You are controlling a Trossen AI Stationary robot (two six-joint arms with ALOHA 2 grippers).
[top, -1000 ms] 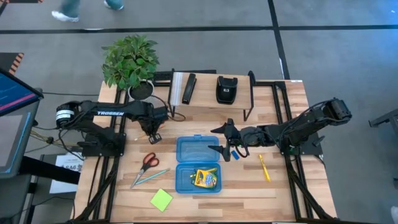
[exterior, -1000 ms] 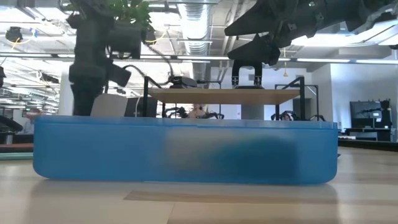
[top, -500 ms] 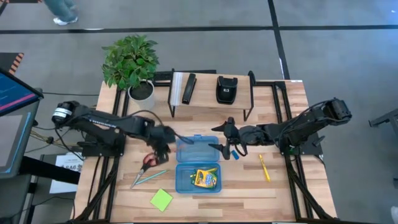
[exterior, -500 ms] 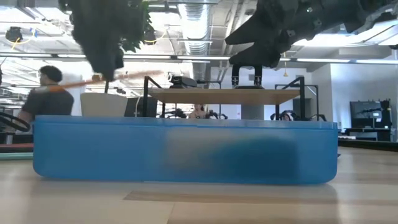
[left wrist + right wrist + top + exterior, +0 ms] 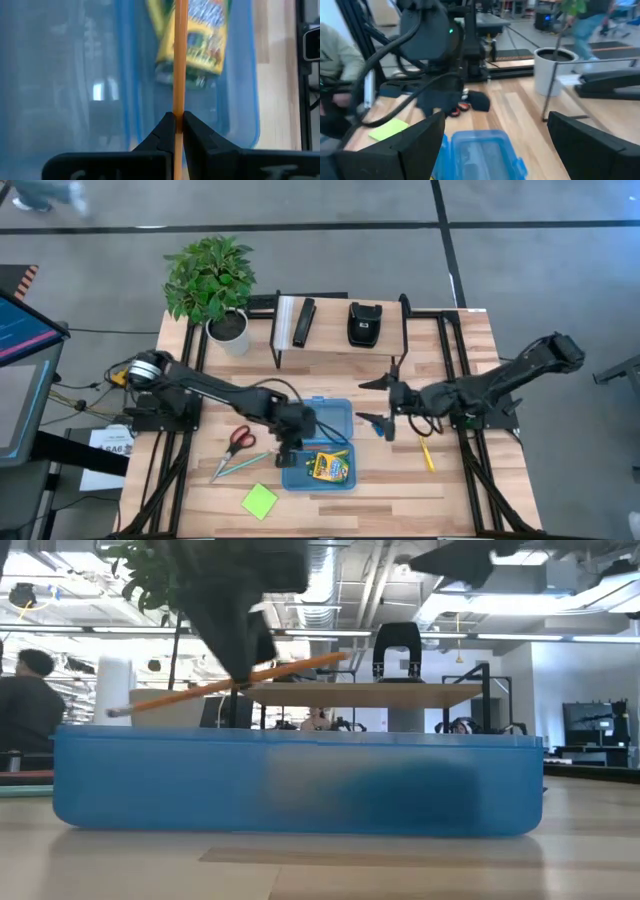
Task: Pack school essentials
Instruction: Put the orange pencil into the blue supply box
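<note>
Orange-yellow pencil (image 5: 179, 60), pinched tight in our left gripper (image 5: 179, 131), has just arrived above the blue case (image 5: 341, 416) beside the crayon box (image 5: 329, 467); our right gripper (image 5: 380, 402) hangs wide open, empty.

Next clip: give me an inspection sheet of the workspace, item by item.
Surface: wooden table, slatted.
Job's things: crayon box in open blue case; scissors, teal pencil, sticky-note pad, yellow pencil on table.
Clutter: potted plant; shelf with black stapler and hole punch.
Grippers: left pincer shut on orange pencil over case; right pincer open beside case.
Cables: left arm's cable.
Surroundings: person behind.
</note>
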